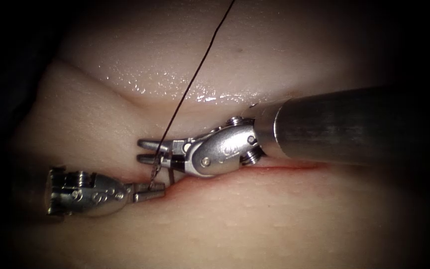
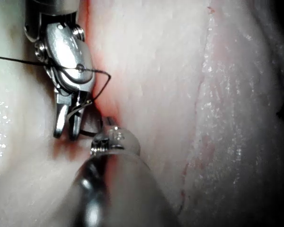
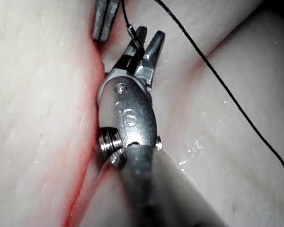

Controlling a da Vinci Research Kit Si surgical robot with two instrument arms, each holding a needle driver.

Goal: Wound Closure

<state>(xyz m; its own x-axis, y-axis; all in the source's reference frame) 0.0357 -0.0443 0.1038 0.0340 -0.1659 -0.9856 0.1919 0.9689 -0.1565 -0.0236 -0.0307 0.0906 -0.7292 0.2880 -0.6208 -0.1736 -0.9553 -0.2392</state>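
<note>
Your endoscope looks down from above and in front at the cut (image 1: 284, 168). Each wrist view looks along its own shaft, very close. All three share the cut and both tools' tips.

Pale pink tissue (image 1: 274, 219) w/ red fluid (image 1: 284, 169) along cut; dark thread (image 1: 195, 74); silver pincers.

My right tool (image 1: 148, 151) lies just behind my left tool (image 1: 150, 192), tips near. The thread (image 1: 195, 74) runs up and away between them. The cut (image 1: 284, 168) stretches to their right.
</note>
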